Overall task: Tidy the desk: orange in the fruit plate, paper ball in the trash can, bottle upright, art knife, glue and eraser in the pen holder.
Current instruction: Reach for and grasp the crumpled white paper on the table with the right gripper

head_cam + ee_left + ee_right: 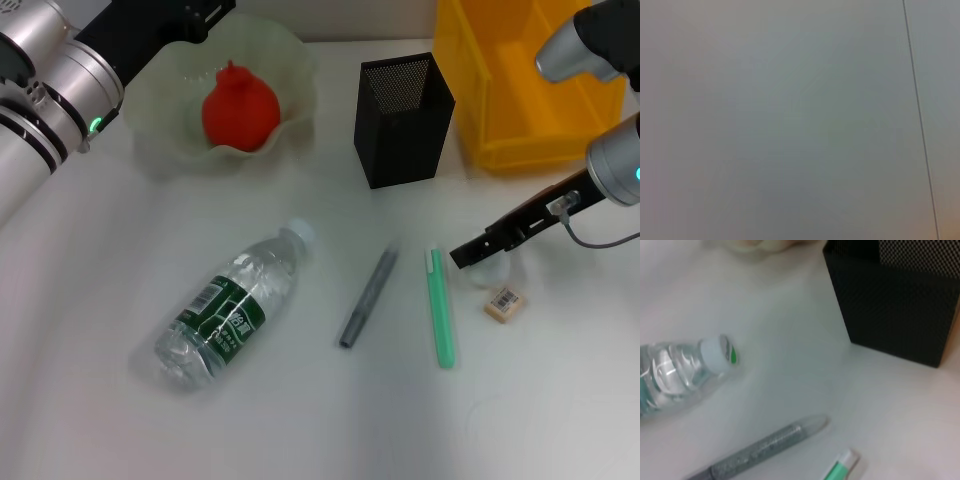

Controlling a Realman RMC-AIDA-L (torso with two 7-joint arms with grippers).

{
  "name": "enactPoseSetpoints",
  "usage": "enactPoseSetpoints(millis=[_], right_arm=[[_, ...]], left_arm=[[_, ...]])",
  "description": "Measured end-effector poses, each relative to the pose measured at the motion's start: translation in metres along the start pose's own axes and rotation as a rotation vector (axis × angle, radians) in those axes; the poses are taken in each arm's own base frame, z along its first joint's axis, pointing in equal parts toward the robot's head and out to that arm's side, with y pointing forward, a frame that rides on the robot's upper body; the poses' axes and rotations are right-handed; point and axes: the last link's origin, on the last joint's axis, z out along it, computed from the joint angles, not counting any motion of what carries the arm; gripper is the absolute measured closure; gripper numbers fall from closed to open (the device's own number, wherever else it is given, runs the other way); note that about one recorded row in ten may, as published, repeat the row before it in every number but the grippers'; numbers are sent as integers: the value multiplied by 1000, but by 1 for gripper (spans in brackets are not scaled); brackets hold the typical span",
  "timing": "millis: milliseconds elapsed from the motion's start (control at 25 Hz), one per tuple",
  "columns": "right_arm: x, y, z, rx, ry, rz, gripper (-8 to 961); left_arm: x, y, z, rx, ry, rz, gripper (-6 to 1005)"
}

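White table (300, 420) fills the head view. Trash can (520, 90), bright yellow, upper right of frame, partly behind the right arm. Fruit plate (165, 120), pale green wavy bowl, upper left; orange (240, 108) sits inside it. Pen holder (402, 120), black mesh square cup, upper centre, upright, between plate and trash can, near the trash can but apart from it. Bottle (228, 310) lies on its side, lower left of centre, white cap pointing toward upper right, green label up. Green-and-white art knife (441, 305) lies right of centre, roughly vertical in frame. Grey pen-like stick (367, 298), maybe the glue, lies just left of it, slightly slanted, well clear of the bottle. Eraser (504, 303), beige with barcode sticker, right of the knife, lying flat on the table.

Right gripper (472, 255) comes in from right edge, low over the table, tip between knife and eraser, just above the eraser; something pale and whitish sits under the tip, cannot tell what. Fingers' opening: cannot tell, nothing clearly held. Left arm (50, 90) at upper left corner beside the fruit plate; its gripper is out of frame.

Right wrist view: pen holder, bottle cap end, grey stick, knife tip. Left wrist view: only blank grey surface.
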Motion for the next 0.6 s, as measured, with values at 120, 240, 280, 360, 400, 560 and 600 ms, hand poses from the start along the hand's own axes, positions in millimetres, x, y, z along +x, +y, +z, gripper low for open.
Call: enactPoseSetpoints(millis=[120,240,280,360,400,560,600], right_arm=[[3,0,0,-1,14,6,237],[3,0,0,-2,16,13,242],[3,0,0,-2,17,15,243],[3,0,0,-2,18,18,263],[4,0,0,0,20,18,280],[6,-3,0,18,37,22,350],[6,-3,0,19,38,23,368]], left_arm=[[1,0,2,-2,3,2,274],[2,0,2,-2,4,3,274],[2,0,2,-2,4,3,273],[2,0,2,-2,4,4,273],[2,0,2,-2,4,4,273],[2,0,2,-1,3,3,273],[1,0,1,-1,3,3,273]])
